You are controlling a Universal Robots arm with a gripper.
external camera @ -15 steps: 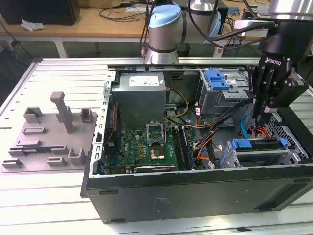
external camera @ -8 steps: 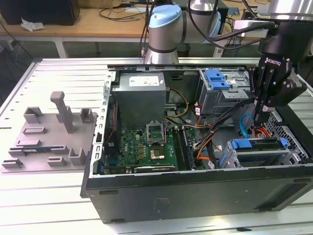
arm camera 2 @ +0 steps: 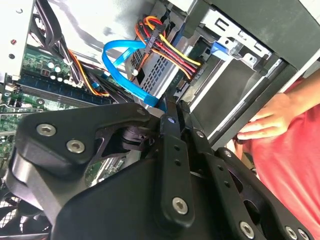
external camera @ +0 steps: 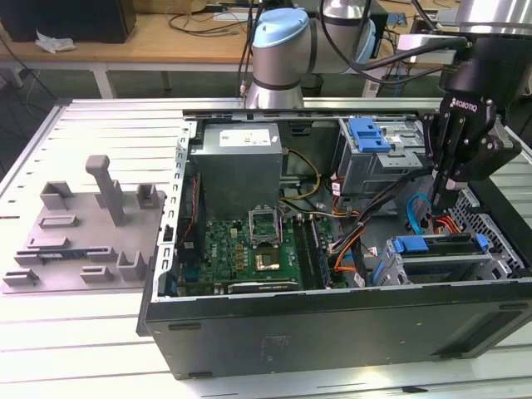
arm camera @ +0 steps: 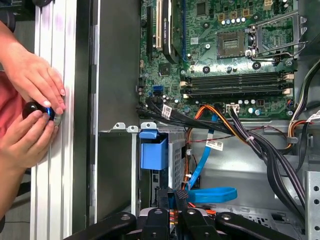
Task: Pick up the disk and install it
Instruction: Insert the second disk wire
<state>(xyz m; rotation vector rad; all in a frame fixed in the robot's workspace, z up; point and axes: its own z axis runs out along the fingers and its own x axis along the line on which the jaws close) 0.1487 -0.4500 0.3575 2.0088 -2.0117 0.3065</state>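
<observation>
The disk sits in the drive bay at the front corner of the open computer case, on the exterior view's right. Its blue bracket [external camera: 418, 244] shows at the bay's top, and in the first wrist view its blue tab [arm camera: 153, 152] stands up from the grey cage. My black gripper [external camera: 440, 195] hangs just above that bay, among the blue and orange cables. In both wrist views its fingers [arm camera: 165, 196] lie close together, closed on something thin.
A grey fixture [external camera: 91, 233] with upright posts lies on the exterior view's left. A blue latch [external camera: 370, 133] tops the far metal cage. A blue data cable [arm camera: 212, 194] loops beside the fingers. A person's hands [arm camera: 30, 100] rest on the table rail by the case.
</observation>
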